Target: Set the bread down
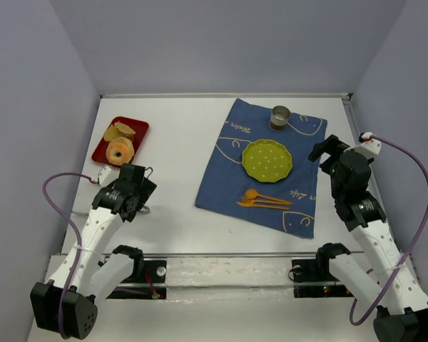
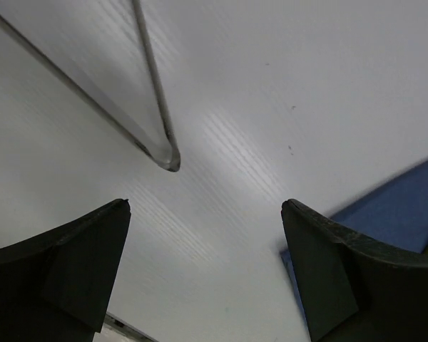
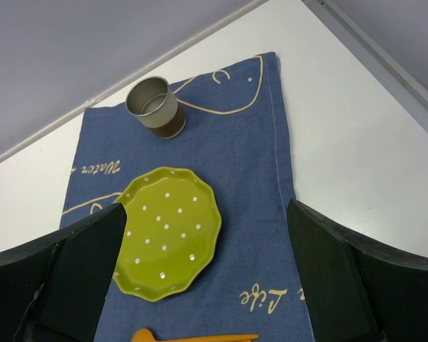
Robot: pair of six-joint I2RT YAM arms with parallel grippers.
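The bread, an orange-golden ring with a centre hole, lies on a red tray at the table's left. My left gripper is open and empty, just in front and to the right of the tray. In the left wrist view only bare white table shows between its jaws. My right gripper is open and empty, just right of the green dotted plate. That plate shows in the right wrist view, with the gripper's left finger overlapping its left edge. The plate is bare.
Paler tan bread pieces lie behind the ring on the tray. A blue cloth carries the plate, a metal cup behind it and an orange spoon and fork in front. Grey walls enclose the table.
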